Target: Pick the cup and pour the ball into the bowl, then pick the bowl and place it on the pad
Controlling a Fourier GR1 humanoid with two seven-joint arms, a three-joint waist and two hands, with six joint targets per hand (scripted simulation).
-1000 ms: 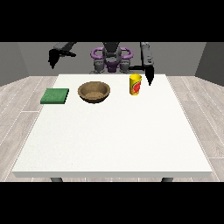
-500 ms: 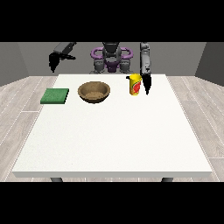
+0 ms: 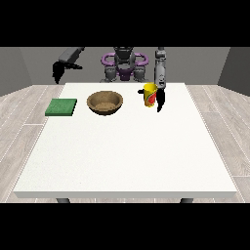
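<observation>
Hand at the view's left [image 3: 58,72] hangs raised beyond the table's corner, holding nothing; its fingers I cannot tell. Below it lies the green pad [image 3: 61,107], then the wooden bowl [image 3: 104,102], seemingly empty. The upright yellow cup [image 3: 150,94] stands just left of the other hand [image 3: 159,99], the nearer one; whether it grips, I cannot tell.

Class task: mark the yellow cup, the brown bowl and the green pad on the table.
yellow cup [image 3: 150,95], front view, on its side wall.
brown bowl [image 3: 104,108], front view, on its near outer wall.
green pad [image 3: 61,107], front view, on the middle of its top face.
</observation>
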